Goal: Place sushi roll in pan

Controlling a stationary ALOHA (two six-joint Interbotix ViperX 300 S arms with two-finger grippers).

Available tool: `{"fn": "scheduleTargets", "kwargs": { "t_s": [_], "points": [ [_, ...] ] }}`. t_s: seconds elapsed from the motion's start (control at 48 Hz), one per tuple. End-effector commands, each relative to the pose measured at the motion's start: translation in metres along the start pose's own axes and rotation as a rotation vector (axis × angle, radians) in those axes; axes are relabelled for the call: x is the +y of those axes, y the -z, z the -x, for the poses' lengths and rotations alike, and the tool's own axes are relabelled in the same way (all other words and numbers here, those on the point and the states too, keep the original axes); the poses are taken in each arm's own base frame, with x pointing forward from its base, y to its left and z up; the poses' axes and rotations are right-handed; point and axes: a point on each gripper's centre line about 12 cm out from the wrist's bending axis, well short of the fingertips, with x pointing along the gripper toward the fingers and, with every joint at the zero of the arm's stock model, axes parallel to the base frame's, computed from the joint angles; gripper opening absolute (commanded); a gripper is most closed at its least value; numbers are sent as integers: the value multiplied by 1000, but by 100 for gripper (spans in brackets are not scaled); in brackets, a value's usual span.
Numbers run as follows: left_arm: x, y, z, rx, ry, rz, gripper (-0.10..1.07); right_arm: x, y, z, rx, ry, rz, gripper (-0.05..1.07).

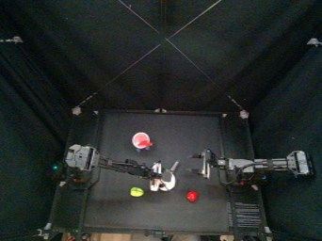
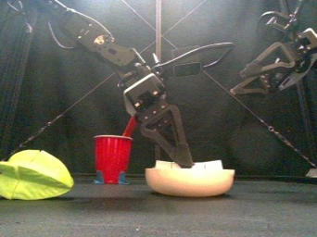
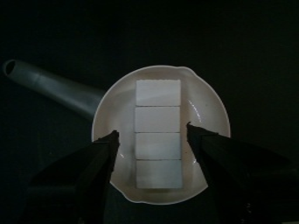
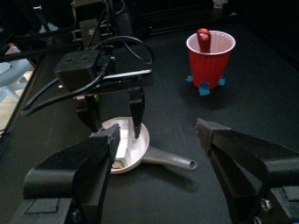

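White sushi roll (image 3: 160,131) is lying inside the pan (image 3: 201,105), 4 square segments in a row along the dish's long axis. Pan is sitting flat on the black surface (image 1: 176,132), grey handle (image 3: 52,85) sticking out to one side.

Left end effector (image 3: 156,149) is hanging directly over the pan, pointing down, jaws standing apart on either side of the roll with a visible gap on both sides, not clamping it. In the front view its fingertips (image 2: 183,159) are dipping just behind the pan's rim (image 2: 190,180); can't tell whether they're touching the dish.

Right end effector (image 4: 163,144) is sitting well apart from the pan, raised above the surface, jaws spread wide, holding nothing. Its arm (image 1: 258,165) is coming in from the side opposite the left arm (image 1: 113,167).

Other items relative to the pan:
- red cup (image 4: 211,54) is standing upright, well apart from the pan on the far side, something red poking out of the top.
- yellow-green object (image 2: 33,174) is lying near the pan toward the front edge, on the left arm's side.
- small red object (image 1: 193,197) is lying near the pan toward the front edge, on the right arm's side.
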Motion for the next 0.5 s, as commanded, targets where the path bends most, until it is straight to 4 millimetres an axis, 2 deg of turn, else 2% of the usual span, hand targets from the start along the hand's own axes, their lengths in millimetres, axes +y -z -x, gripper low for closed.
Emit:
{"fn": "scheduleTargets", "kwargs": {
  "t_s": [0.0, 0.479],
  "points": [
    [3, -18, 10, -55, -6, 2, 95, 0, -4, -1, -11, 1, -3, 100],
    [3, -20, 14, -66, -7, 3, 94, 0, -4, -2, -9, 1, -3, 99]
  ]
}}
